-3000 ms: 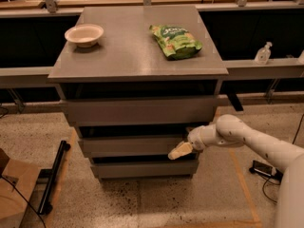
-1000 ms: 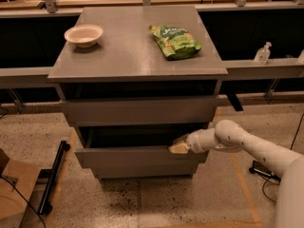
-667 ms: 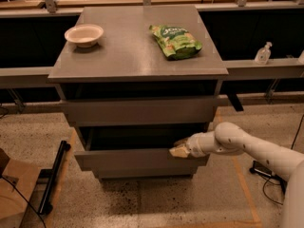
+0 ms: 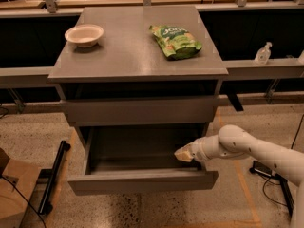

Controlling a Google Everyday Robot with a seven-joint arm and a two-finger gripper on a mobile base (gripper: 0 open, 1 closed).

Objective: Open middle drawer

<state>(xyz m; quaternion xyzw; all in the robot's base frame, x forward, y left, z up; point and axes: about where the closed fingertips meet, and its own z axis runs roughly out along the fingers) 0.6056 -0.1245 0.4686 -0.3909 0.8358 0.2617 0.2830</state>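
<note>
The middle drawer (image 4: 142, 181) of the grey cabinet is pulled well out toward me, and its plain grey box interior shows. Its slab front hangs out past the top drawer front (image 4: 140, 110) above it. My gripper (image 4: 183, 154) comes in from the right on a white arm and sits at the right side of the open drawer, just above its front right interior, near the drawer's right wall. The lowest drawer is hidden under the pulled-out one.
A white bowl (image 4: 84, 34) and a green snack bag (image 4: 175, 41) lie on the cabinet top (image 4: 128, 56). A sanitiser bottle (image 4: 262, 52) stands on the ledge at right. A black bar (image 4: 53, 177) and a cardboard box (image 4: 12, 184) lie on the floor at left.
The middle drawer has slid out much further toward me. My gripper has stayed at the drawer's right side, moving only a little.
</note>
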